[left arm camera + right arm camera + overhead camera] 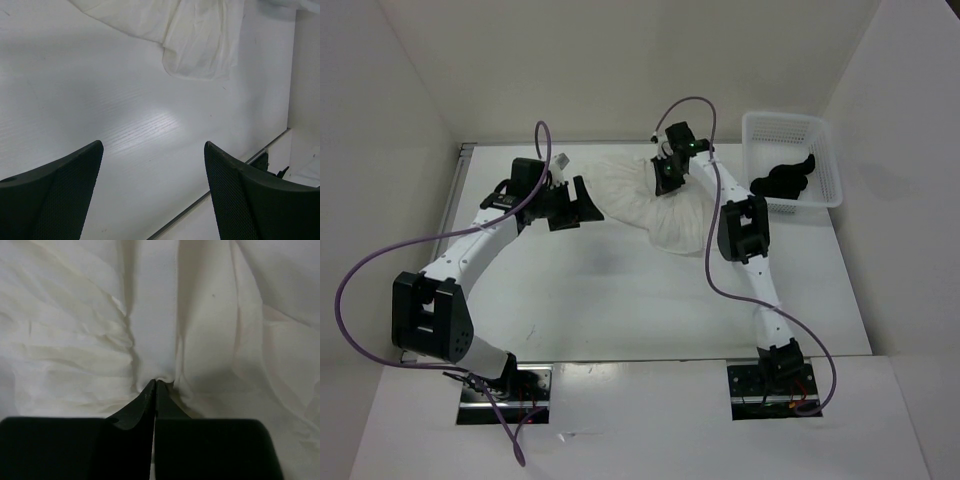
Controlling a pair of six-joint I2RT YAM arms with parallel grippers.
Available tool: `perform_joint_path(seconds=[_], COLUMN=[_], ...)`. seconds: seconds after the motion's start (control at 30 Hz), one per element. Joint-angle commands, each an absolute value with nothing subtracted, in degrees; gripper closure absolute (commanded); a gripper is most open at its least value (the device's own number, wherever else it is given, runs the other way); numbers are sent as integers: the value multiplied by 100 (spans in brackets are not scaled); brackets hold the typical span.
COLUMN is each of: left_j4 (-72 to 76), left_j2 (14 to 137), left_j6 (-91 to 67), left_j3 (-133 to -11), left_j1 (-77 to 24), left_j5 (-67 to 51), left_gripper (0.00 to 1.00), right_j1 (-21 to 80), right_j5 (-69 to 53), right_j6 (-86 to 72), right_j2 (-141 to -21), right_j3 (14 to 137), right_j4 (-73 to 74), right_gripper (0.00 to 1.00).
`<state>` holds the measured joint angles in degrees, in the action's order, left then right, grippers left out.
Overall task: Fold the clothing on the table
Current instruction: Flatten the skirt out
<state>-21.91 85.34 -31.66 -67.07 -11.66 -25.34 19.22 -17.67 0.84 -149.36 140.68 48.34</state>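
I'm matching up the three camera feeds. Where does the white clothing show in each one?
Top external: the clothing lies upper centre on the table, under the right gripper.
Left wrist: clothing along the top edge, beyond the open left gripper.
Right wrist: clothing fills the frame, puckered at the shut fingertips.
Shared landmark: the right gripper's pinch, top and right wrist; left wrist doesn't show it.

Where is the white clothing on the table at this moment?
In the top view the clothing lies at the far middle of the table, between the left gripper and the basket, the right gripper shut on a fold.
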Motion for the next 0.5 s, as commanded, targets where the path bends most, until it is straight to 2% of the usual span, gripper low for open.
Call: perform_joint_path(seconds=[0.0, 0.17, 0.37, 0.47], left_j4=[-2109, -2109, -2109, -2057], left_j2=[8569, 8517, 8517, 8517], left_j6=[-3059, -3059, -3059, -3059], left_j3=[-6680, -6680, -6627, -6565], left_j1=[-1160, -1160, -1160, -1160], left_j5=[-2654, -2654, -2716, -2716], left_gripper=[12, 12, 12, 12], right_j1=[1872, 1696, 1854, 1968], right_j5=[-1249, -1064, -1380, -1432], right_j6=[-202, -456, -519, -519], right_j2=[-15064, -15267, -15144, -14531], right_j3=[14631, 15091, 14372, 14151], right_j4=[4948, 5124, 5124, 5054], right_gripper=[100, 100, 100, 100])
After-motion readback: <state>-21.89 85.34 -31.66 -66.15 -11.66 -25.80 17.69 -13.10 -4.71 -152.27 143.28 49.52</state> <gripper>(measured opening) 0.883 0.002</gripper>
